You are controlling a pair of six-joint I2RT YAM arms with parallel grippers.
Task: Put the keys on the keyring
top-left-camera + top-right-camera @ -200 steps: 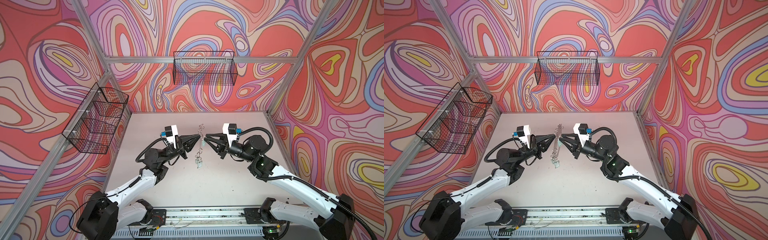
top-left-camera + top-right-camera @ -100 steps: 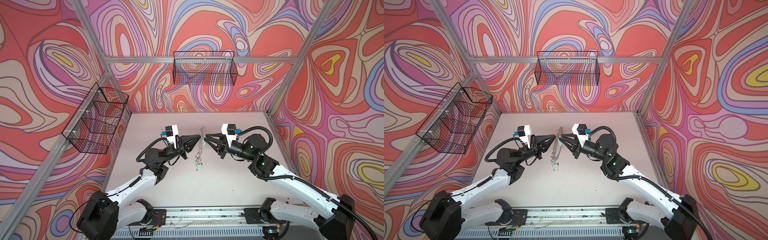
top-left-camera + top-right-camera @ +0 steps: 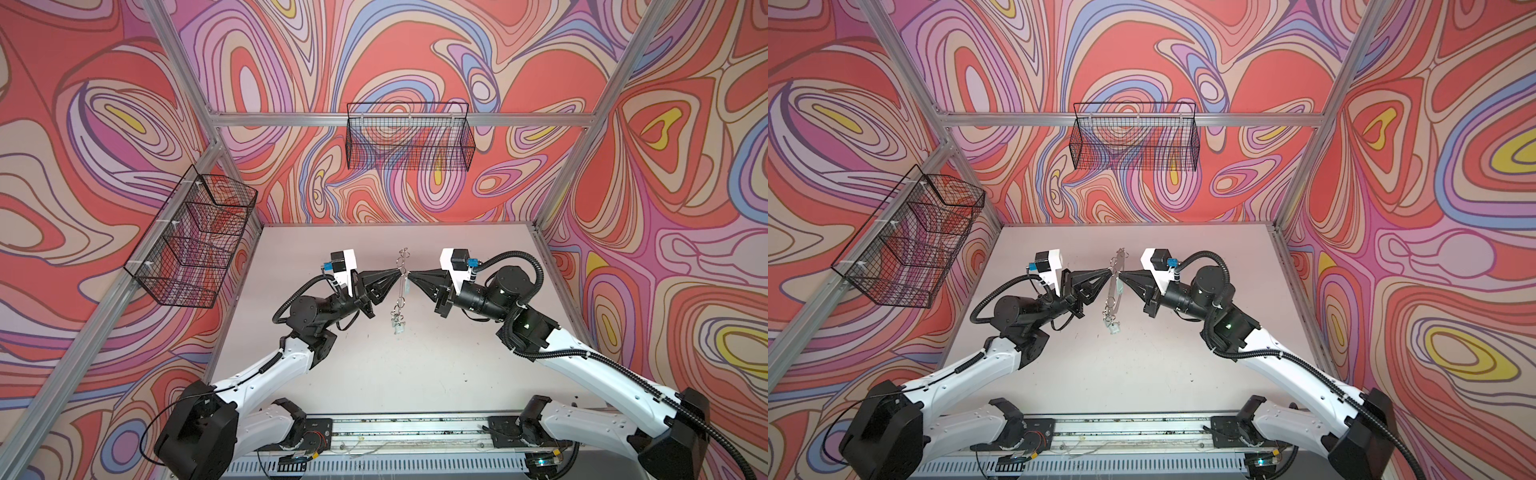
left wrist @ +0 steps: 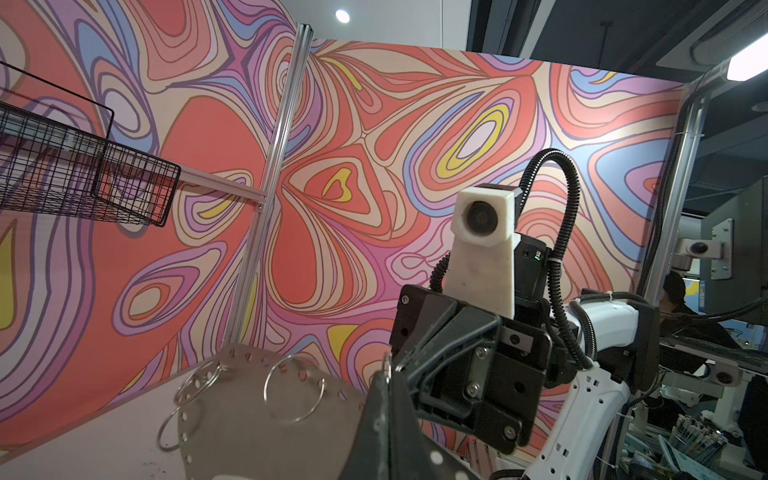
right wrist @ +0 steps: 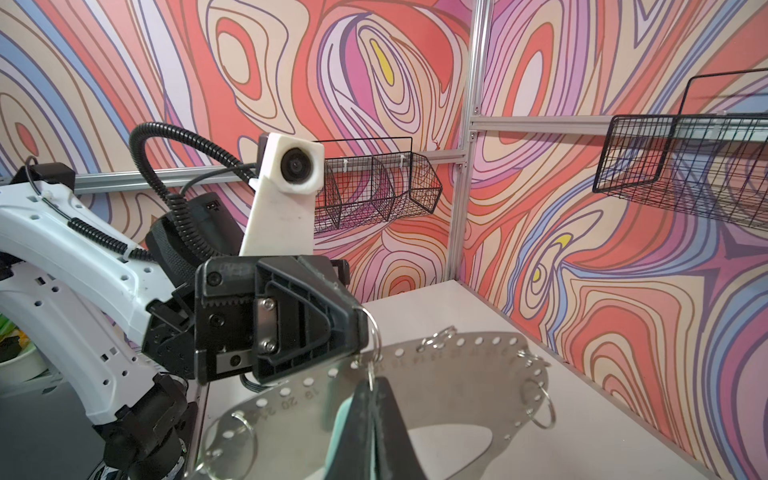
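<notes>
The keyring (image 3: 401,291) is a thin grey metal plate held edge-on above the table in both top views, with wire loops (image 5: 538,409) on its punched rim. My left gripper (image 3: 400,272) is shut on a wire loop at its rim from the left. In the left wrist view the plate (image 4: 257,424) spreads beside my shut left gripper (image 4: 388,382). My right gripper (image 5: 371,384) meets it tip to tip from the right. It is shut on the small ring of a key's mint tag (image 5: 344,415), and the ring touches the rim. Another key (image 3: 398,326) with a pale tag hangs from the plate's lower end.
A black wire basket (image 3: 409,137) hangs on the back wall and a divided one (image 3: 195,237) on the left wall. The pale table (image 3: 415,374) lies below the raised plate. Both arm bases sit on a rail (image 3: 407,432) at the front edge.
The right gripper's jaws have closed. Both arms and the plate have hardly shifted.
</notes>
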